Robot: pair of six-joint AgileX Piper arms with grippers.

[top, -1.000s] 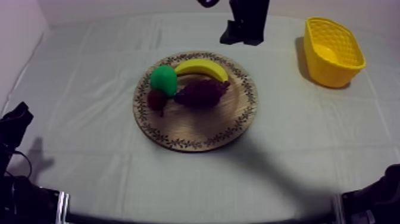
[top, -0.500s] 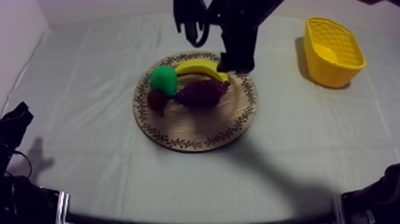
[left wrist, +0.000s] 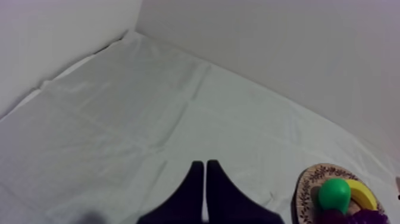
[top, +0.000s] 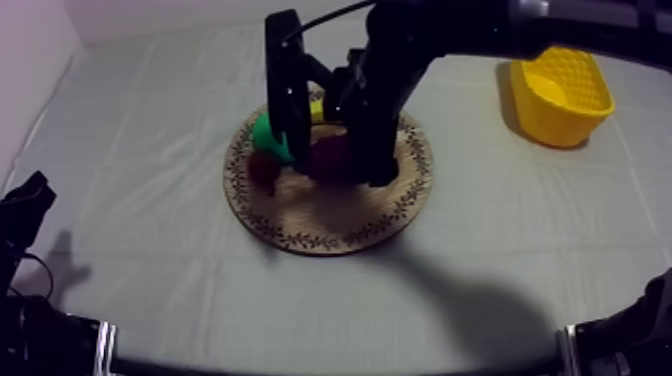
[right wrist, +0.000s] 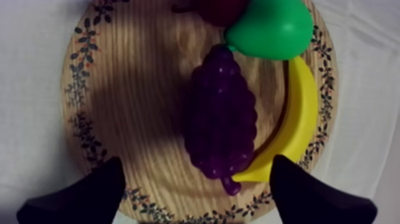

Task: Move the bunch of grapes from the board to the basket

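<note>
A: Where's the bunch of grapes [right wrist: 220,113]?
B: On the round wooden board [right wrist: 137,89], against the banana [right wrist: 300,113] — right gripper [right wrist: 196,159] spread wide over it, grasping nothing.
A: Left gripper [left wrist: 205,170]?
B: Fingers pressed together over the cloth [left wrist: 149,107]. Yellow basket [top: 560,95] sits well apart.

Lighting dim, soft, overhead; right gripper [right wrist: 195,170] throws broad diffuse shadow across wooden board [right wrist: 134,95] beneath it; arm's larger shadow on cloth [top: 470,300] camera-side of that gripper; cloth ahead of left gripper [left wrist: 205,170] evenly pale
</note>
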